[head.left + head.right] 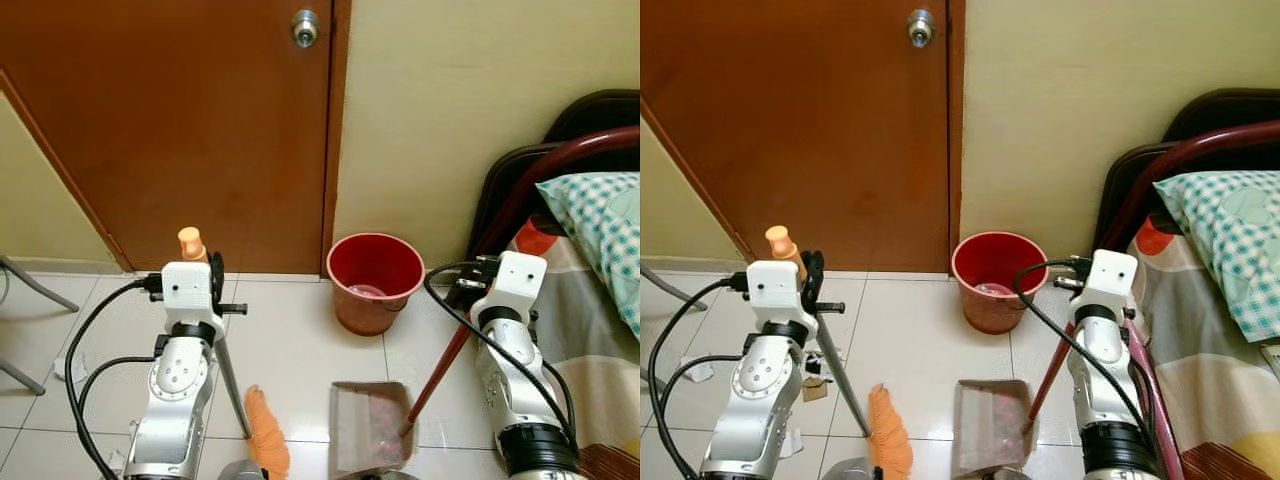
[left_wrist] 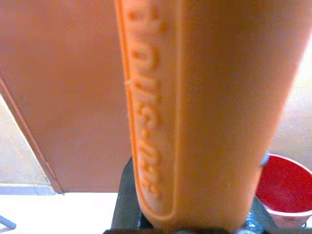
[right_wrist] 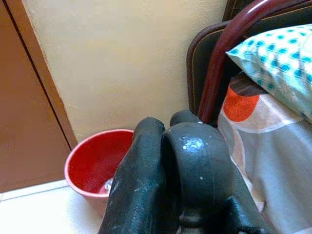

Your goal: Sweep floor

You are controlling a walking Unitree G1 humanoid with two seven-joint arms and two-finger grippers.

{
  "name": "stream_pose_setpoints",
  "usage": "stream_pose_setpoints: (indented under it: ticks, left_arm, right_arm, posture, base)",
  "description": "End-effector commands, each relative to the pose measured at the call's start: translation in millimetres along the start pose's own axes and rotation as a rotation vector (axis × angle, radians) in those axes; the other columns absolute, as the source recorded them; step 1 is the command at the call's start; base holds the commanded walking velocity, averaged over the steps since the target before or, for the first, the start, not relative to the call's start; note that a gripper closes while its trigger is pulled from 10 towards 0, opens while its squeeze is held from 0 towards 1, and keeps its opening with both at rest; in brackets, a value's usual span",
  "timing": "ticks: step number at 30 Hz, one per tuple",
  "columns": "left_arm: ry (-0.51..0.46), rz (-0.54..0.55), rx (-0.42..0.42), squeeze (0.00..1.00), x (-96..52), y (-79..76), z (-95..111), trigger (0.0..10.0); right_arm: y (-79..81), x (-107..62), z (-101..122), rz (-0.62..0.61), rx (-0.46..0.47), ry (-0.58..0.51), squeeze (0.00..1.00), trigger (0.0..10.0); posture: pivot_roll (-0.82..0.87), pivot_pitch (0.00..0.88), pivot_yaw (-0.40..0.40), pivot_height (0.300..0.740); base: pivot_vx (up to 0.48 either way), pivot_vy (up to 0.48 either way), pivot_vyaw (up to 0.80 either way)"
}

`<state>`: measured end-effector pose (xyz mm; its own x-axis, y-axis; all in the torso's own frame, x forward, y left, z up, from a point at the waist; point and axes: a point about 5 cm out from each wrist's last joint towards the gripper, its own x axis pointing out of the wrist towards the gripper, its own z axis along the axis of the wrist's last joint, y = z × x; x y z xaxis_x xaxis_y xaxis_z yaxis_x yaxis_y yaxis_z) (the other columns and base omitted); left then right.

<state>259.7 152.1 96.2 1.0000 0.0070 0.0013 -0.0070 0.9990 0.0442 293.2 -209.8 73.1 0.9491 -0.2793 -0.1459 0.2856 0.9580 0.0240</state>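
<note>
The left hand (image 1: 205, 268) pinched the orange broom (image 1: 266, 445); the right hand (image 1: 470, 288) pinched the dustpan (image 1: 368, 425) handle, red bucket (image 1: 375, 280) at twelve o'clock.

Both eye views are looking forward and down from the robot's head, taking in the brown door (image 1: 190, 130) at eleven o'clock, the red bucket (image 1: 376, 280) at twelve, and the bed (image 1: 1230, 330) at three. The right eye is sitting slightly to the side, so the bucket is falling further left in its picture. The left wrist camera is pressing very close against the orange broom handle (image 2: 204, 112), facing the door and catching the bucket's rim at five o'clock. The right wrist camera is looking past its black fingers (image 3: 146, 180) toward the bucket and checked pillow (image 3: 278, 63).
</note>
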Motion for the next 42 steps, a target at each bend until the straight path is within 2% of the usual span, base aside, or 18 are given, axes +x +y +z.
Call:
stream_pose_setpoints:
  ticks: [1, 18, 30, 38, 42]
  left_arm:
    - [0.001, 0.006, 0.006, 0.0, 1.5, -0.1, 1, 10.0]
    - [-0.027, 0.037, 0.049, 0.0, 8.6, 0.1, 6, 10.0]
    - [-0.018, 0.035, 0.032, 0.0, 8.9, -3.6, 5, 10.0]
    - [-0.05, 0.103, 0.105, 0.0, 11.4, 7.4, 11, 10.0]
    - [-0.065, 0.105, 0.112, 0.0, 14.1, 7.8, 15, 10.0]
  right_arm:
    - [1.5, 3.5, 9, 0.009, 0.01, -0.034, 0.0, 10.0]
    - [0.9, 6.5, 9, 0.022, -0.004, -0.033, 0.0, 10.0]
    - [3.7, 10.2, 12, 0.048, -0.047, -0.04, 0.0, 10.0]
    - [4.7, 11.5, 12, 0.049, -0.028, -0.039, 0.0, 10.0]
    - [6.1, 11.6, 11, 0.054, -0.024, -0.035, 0.0, 10.0]
  posture:
    - [0.1, 0.0, -0.008, 0.74]
    - [0.11, 0.001, -0.021, 0.74]
    - [0.11, 0.0, -0.037, 0.74]
    - [0.11, 0.001, -0.041, 0.74]
    - [0.11, 0.0, -0.042, 0.74]
  base:
    - [0.0, 0.0, 0.0]
    - [0.0, 0.0, 0.0]
    - [0.0, 0.0, 0.0]
    - [0.0, 0.0, 0.26]
    - [0.0, 0.0, 0.0]
